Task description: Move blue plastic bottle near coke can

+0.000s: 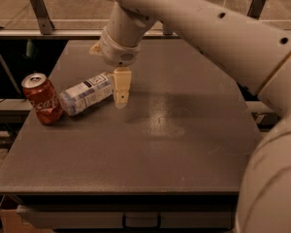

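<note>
The blue plastic bottle (85, 93) lies on its side on the grey table (184, 149), its base end touching or almost touching the coke can (42, 100). The red can stands upright near the table's left edge. My gripper (109, 79) hangs over the bottle's cap end, pointing down. It is open: one beige finger (121, 87) stands just right of the bottle's neck and the other shows at the far side of the wrist. The cap is hidden behind the gripper.
The table's left edge runs just beside the can, with a dark drop beyond it. A metal rail (43, 33) runs behind the table's back edge. My large white arm (223, 38) spans the upper right.
</note>
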Robot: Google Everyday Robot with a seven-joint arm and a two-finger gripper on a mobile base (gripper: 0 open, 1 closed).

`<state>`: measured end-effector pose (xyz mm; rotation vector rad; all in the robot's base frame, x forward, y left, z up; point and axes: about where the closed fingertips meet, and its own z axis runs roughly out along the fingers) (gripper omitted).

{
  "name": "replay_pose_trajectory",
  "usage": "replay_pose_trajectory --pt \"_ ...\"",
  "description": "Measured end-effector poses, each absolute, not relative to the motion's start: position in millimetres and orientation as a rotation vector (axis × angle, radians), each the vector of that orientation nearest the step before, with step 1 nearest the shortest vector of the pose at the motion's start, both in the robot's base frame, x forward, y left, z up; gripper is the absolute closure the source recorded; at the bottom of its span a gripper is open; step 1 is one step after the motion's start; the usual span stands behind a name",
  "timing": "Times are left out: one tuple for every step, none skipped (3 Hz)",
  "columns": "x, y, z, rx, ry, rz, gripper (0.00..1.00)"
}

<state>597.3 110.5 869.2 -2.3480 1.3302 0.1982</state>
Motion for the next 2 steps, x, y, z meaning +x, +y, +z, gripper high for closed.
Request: replay_pose_trajectory --pt "597.1 68.4 911.2 -2.178 1.288 0.191 0.0" --pt "588.7 16.7 966.2 -1.987 1.174 0.145 0.0"
